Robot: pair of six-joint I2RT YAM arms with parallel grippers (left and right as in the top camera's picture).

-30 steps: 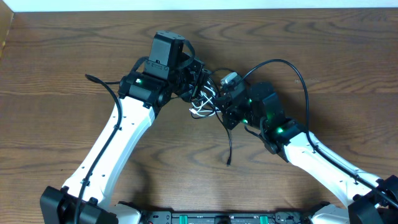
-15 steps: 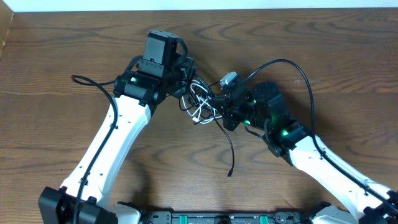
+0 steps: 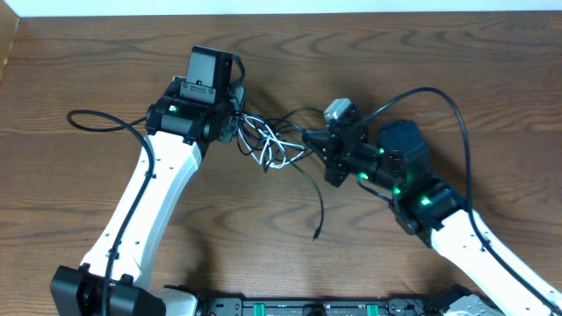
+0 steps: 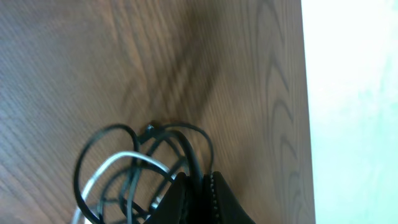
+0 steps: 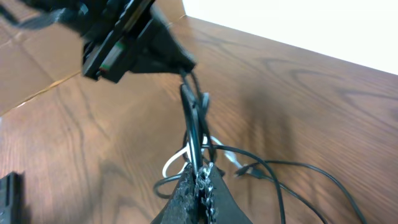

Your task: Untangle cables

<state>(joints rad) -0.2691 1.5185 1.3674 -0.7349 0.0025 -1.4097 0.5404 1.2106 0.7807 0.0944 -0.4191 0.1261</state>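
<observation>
A knot of thin cables (image 3: 268, 145) hangs stretched between my two grippers at mid-table. The black cable (image 3: 320, 197) trails a loose tail toward the front, ending in a small plug (image 3: 315, 235). The white cable (image 3: 277, 162) loops inside the knot. My left gripper (image 3: 235, 125) is shut on a black strand at the knot's left side; in the left wrist view its tips (image 4: 200, 186) pinch that strand, beside the white cable (image 4: 118, 163). My right gripper (image 3: 309, 140) is shut on a black strand at the right; its tips (image 5: 200, 177) clamp it, facing the left gripper (image 5: 137, 43).
Thick black arm wires arc out on the left (image 3: 97, 118) and on the right (image 3: 457, 110). The table's far edge (image 4: 305, 93) meets a white wall. A cardboard surface (image 5: 31, 56) lies beyond the table in the right wrist view.
The two grippers have drawn apart, the left one going left, the right one rising. The knot between them has stretched out and loosened, and the black tail has shifted slightly.
</observation>
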